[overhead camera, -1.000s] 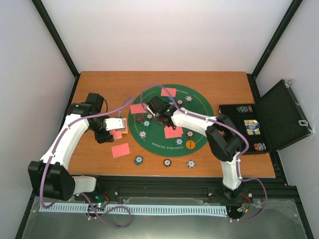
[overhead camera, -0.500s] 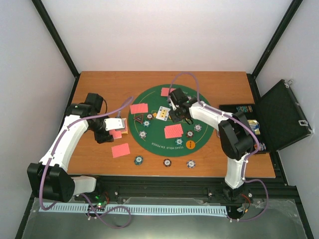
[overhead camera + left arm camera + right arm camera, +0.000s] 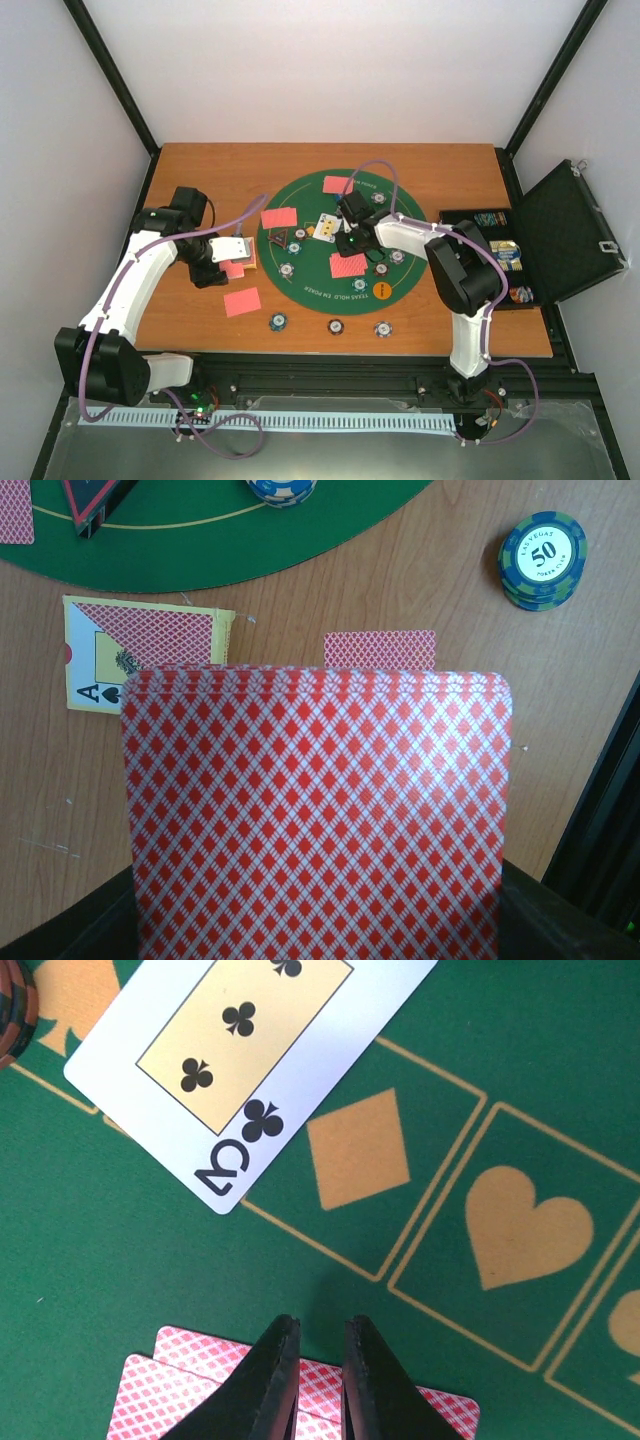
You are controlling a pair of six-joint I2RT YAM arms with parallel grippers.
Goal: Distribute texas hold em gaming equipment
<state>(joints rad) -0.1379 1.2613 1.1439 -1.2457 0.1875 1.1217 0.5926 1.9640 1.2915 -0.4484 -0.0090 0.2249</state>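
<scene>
dealing partway done, deck in the left grip

the right end effector (image 3: 320, 1355) has its fingers drawn almost together with nothing seen between them, poised just over a face-down pair (image 3: 200, 1395) on the green mat (image 3: 520, 1040). a face-up three of clubs (image 3: 245, 1050) lies beyond. the left end effector (image 3: 240, 255) grasps the deck (image 3: 315, 820), its fingers hidden behind the cards, off the mat and over the bench (image 3: 450, 590). beneath it lie a face-down card (image 3: 380, 650), a card box (image 3: 140, 650) and a chip stack (image 3: 543, 558). by my reading, several seats have cards and chips and one board card is out. more dealing is left, and what look like chips sit in the case (image 3: 570, 235). the deck is thick, squared, glossy and red diamond-backed.
</scene>
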